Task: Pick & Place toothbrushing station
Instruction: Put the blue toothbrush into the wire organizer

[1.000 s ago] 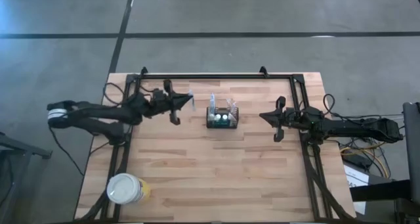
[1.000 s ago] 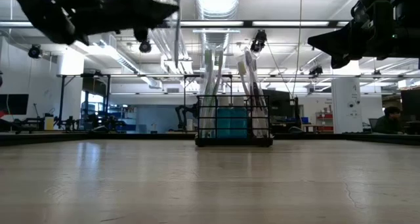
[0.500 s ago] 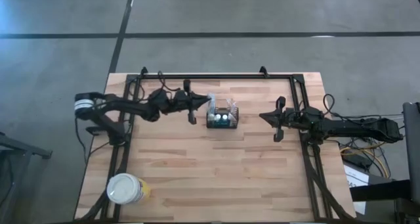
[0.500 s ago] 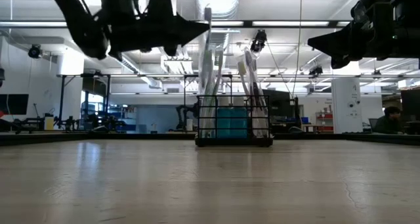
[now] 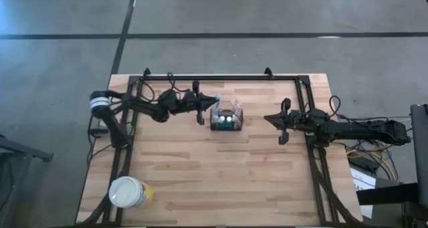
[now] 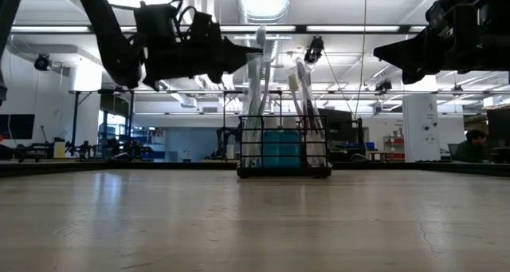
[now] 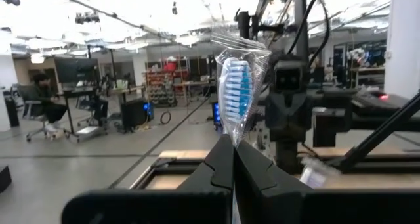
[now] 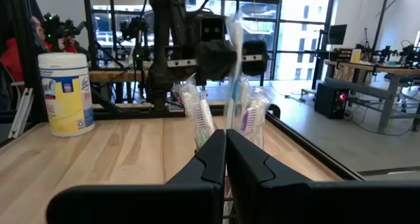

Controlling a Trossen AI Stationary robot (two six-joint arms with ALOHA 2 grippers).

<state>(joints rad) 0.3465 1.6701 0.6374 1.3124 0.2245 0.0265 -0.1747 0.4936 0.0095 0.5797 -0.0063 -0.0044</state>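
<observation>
While the wooden table [image 5: 200, 174], a pale butcher-block slab of glued strips framed by dark rails, takes up most of the high view, the work gathers at the toothbrushing station [image 5: 227, 120], which sits a little behind the table's middle. Judging by where things lie, the step in hand is the loading of this caddy: the left gripper [image 5: 215, 101] hovers just beside and above the station's left rear corner, its fingers pinched tight on a wrapped toothbrush [image 7: 237, 92]. The next move calls, I would say, for bringing the brush upright over a free spot in the caddy, lowering it between the ones already standing there, and only then parting the fingers.

The right arm waits well to the right of the station, its gripper [image 5: 281, 126] held high above the wood; its fingers meet with nothing between them.

The yellow tub [image 5: 130, 192], a round smooth-sided canister with a white lid, stands far from the station at the table's near left corner and has no part in this.

The station itself is a small black rectangular wire basket, open-topped, its sides made of thin upright bars; a teal block shows through them in the low view. Several slim toothbrushes [image 6: 301, 96] lean in it in crinkly clear wrappers.

The held brush has a rounded head of blue and white bristles, sealed in glossy clear film.
</observation>
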